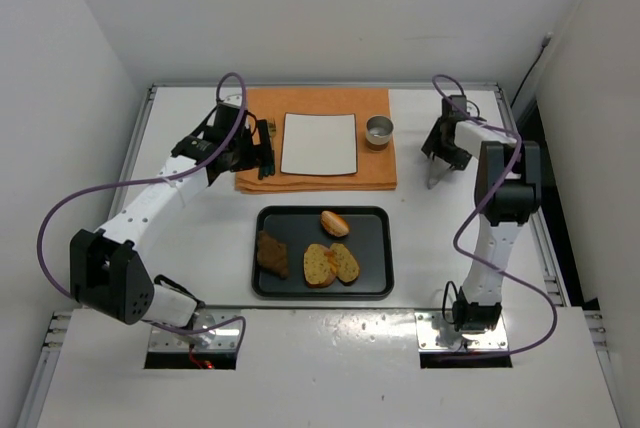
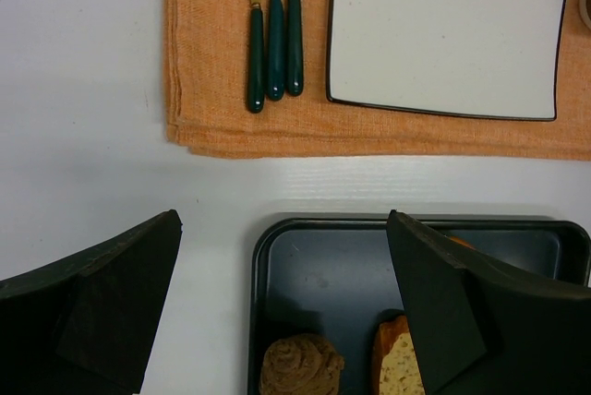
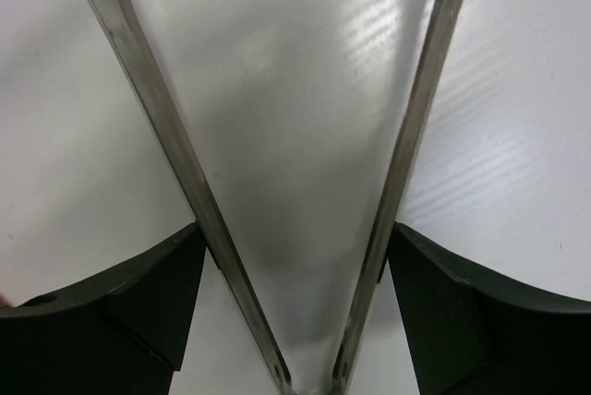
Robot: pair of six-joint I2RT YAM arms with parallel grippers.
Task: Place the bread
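Note:
Several pieces of bread lie on a black tray [image 1: 372,238]: a round roll [image 1: 334,223], a dark brown piece [image 1: 271,254] and two toasted slices [image 1: 320,264]. A white square plate [image 1: 319,143] sits on an orange cloth [image 1: 380,173]. My left gripper [image 1: 262,156] is open and empty, above the cloth's left front corner. In the left wrist view it [image 2: 283,220] hovers over the tray's far left corner [image 2: 323,266], with the dark piece [image 2: 300,367] below. My right gripper [image 1: 440,148] is closing on metal tongs [image 1: 432,176], whose two arms [image 3: 157,109] spread over bare table.
Three green-handled pieces of cutlery [image 2: 274,44] lie on the cloth left of the plate [image 2: 448,30]. A small metal cup [image 1: 379,130] stands on the cloth's right side. White walls enclose the table at the back and both sides.

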